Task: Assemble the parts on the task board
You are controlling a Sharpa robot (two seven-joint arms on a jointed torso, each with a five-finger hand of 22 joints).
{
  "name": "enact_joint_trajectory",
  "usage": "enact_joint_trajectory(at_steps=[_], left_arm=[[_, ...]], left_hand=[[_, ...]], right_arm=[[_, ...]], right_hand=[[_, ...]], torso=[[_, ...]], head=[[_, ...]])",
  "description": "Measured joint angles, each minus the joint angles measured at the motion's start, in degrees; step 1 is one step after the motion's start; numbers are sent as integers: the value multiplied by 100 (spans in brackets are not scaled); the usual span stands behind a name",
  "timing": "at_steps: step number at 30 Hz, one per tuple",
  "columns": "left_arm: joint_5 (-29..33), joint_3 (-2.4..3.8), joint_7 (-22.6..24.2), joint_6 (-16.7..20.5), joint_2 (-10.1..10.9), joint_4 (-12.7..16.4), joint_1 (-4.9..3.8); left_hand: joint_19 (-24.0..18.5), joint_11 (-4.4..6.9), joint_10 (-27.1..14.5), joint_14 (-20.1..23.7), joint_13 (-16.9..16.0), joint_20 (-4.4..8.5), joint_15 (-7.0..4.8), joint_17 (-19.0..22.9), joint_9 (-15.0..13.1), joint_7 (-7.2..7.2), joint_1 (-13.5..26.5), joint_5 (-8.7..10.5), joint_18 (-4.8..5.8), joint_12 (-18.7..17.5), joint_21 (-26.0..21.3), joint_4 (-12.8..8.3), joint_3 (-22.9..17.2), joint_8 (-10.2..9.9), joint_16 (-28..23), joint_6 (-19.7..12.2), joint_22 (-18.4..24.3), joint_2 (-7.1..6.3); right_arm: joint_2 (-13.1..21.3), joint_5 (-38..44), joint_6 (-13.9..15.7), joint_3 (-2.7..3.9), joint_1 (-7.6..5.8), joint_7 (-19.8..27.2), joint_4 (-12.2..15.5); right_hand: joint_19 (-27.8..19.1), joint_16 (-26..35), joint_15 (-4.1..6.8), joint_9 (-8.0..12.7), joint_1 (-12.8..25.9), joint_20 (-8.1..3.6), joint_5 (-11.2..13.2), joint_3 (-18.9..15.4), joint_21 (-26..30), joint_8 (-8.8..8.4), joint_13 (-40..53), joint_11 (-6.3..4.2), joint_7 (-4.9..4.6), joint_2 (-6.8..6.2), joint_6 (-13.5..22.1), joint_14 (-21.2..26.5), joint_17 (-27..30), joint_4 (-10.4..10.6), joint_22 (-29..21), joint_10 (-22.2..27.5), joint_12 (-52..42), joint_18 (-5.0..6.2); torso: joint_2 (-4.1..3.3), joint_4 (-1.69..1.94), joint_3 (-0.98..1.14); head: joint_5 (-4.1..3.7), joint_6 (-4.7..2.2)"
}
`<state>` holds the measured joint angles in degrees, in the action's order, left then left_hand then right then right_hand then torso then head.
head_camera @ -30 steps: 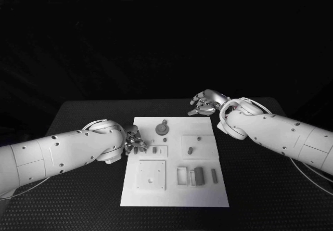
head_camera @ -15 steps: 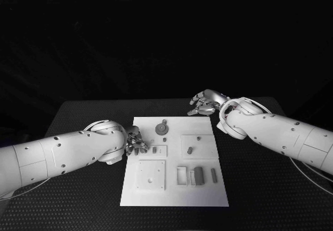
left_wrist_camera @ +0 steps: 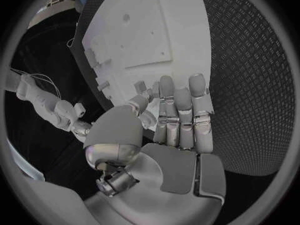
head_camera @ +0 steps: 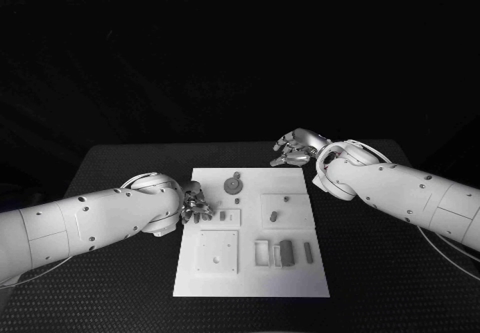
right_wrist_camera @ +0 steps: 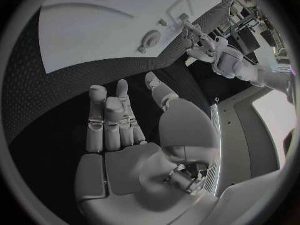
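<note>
The white task board point(head_camera: 250, 232) was laid flat in the middle of the black table point(head_camera: 120, 277), its long side running away from the robot. Small grey parts were seen on it: a round disc point(head_camera: 232, 185) near the far edge, a short peg point(head_camera: 273, 217) on a raised square plate right of centre, and a dark upright block point(head_camera: 287, 253) beside a slim bar point(head_camera: 308, 254) toward the near right corner. A square plate point(head_camera: 218, 252) with a small hole was set at the near left.

The left hand point(head_camera: 195, 207) was held at the board's left edge, level with the middle of the board, its fingertips reaching just over the edge. In the left wrist view the same hand point(left_wrist_camera: 169, 135) was shown with fingers point(left_wrist_camera: 181, 110) curled side by side and the thumb apart from them; nothing was held, and the hand was mostly closed above the edge of the board point(left_wrist_camera: 144, 30).

The right hand point(head_camera: 295, 149) was held over the table beyond the board's far right corner, apart from the board. In the right wrist view this hand point(right_wrist_camera: 134, 140) was shown with fingers point(right_wrist_camera: 109, 117) curled and the thumb set apart, empty and only part open, with the board point(right_wrist_camera: 106, 30) lying ahead of its fingertips.
</note>
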<state>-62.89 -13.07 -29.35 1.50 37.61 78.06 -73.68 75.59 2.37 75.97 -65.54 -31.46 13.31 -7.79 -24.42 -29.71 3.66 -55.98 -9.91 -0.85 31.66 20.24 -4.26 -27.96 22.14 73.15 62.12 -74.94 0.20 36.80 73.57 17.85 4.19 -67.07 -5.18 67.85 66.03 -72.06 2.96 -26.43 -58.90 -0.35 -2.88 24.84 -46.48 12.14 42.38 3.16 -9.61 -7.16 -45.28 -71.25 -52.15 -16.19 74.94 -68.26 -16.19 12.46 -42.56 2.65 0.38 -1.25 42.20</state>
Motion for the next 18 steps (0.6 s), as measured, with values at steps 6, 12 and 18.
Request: enact_joint_trajectory(at_steps=[6,12,18], left_arm=[[-14,2,0,-35,4,-2,-2],[-29,3,0,-62,6,-17,-2],[-58,5,2,-80,-1,-30,-3]], left_hand=[[0,0,0,-4,0,0,-3,0,-2,0,0,-23,0,0,22,0,0,0,-4,0,0,0],[0,0,1,-9,0,-1,-7,0,-7,-1,0,-23,1,0,22,0,0,0,-5,-1,1,0],[-1,0,1,-10,0,-2,-6,1,-7,-4,6,-23,1,0,22,0,0,0,-5,-4,1,-6]], right_arm=[[4,-1,-3,0,0,0,0],[4,-2,-5,0,1,-1,0],[4,-3,-7,0,1,-1,0]], right_hand=[[-8,0,0,0,0,8,0,0,0,0,5,2,1,0,-1,0,0,0,0,-2,0,0],[-8,0,0,0,0,8,0,0,0,0,6,15,3,0,-1,-1,1,0,-1,-15,0,0],[-9,0,-15,-1,0,9,0,0,0,0,5,15,-5,0,-6,14,1,0,-1,-15,0,0]], torso=[[1,1,0],[1,2,-1],[1,2,-2]], head=[[0,8],[3,10],[4,10]])
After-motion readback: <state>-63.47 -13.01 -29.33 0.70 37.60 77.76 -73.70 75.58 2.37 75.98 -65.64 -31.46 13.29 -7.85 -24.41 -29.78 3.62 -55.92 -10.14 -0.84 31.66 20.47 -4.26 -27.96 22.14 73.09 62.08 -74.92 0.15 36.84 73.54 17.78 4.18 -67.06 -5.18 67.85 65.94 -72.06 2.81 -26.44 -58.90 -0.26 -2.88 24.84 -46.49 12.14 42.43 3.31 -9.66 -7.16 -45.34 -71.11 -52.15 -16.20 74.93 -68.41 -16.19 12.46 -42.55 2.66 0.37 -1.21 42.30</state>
